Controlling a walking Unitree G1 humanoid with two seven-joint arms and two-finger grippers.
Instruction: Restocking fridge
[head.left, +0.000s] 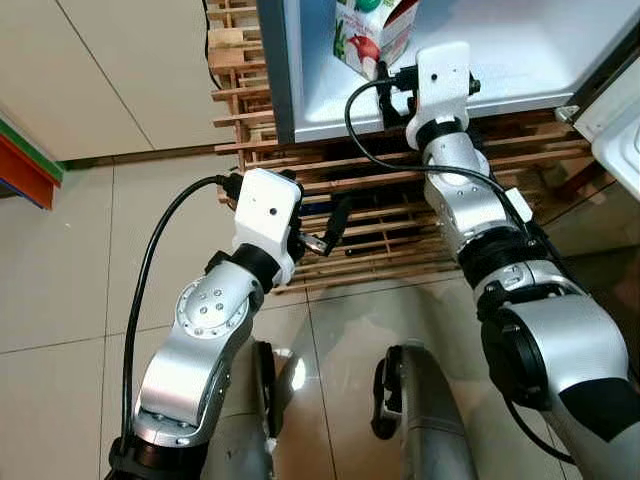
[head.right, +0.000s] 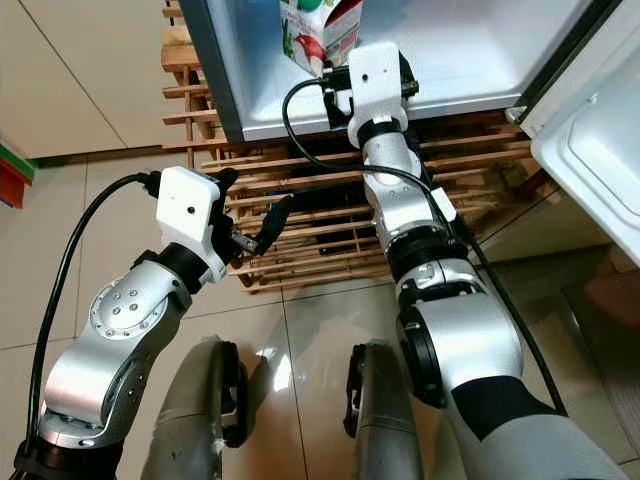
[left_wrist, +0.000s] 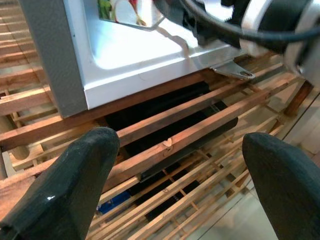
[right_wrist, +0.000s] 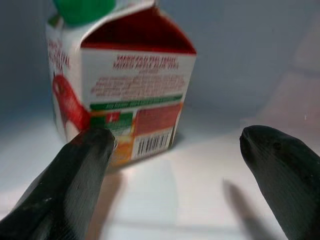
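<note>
- Stood upright on the white fridge floor (head.left: 520, 60), near its front edge: a red-and-white juice carton (head.left: 372, 35) with a green cap, at about 12 o'clock in the left eye view.
- Reached into the fridge at roughly 1 o'clock: the right gripper (right_wrist: 175, 165), fingers spread wide apart and clamped on nothing.
- Seen in the right wrist view just beyond the fingertips, nearer one finger than the other, with no clear contact: the carton, barcode panel facing the camera.
- Judged a placement just finished, since the carton stood on its own base with the fingers open either side of the space before it.
- Held low at about 9 o'clock, outside the fridge: the left gripper (left_wrist: 175, 190), fingers also well apart and empty, aimed at the wooden slatted pallet (head.left: 360, 225) under the fridge.
- Probably parked there to keep clear of the working arm.
- Glimpsed at the 3 o'clock edge: the open fridge door (head.right: 590, 150), swung aside for access.
- Supported on the pallet, apparently to raise it off the tiled floor (head.left: 70, 260): the fridge body.
</note>
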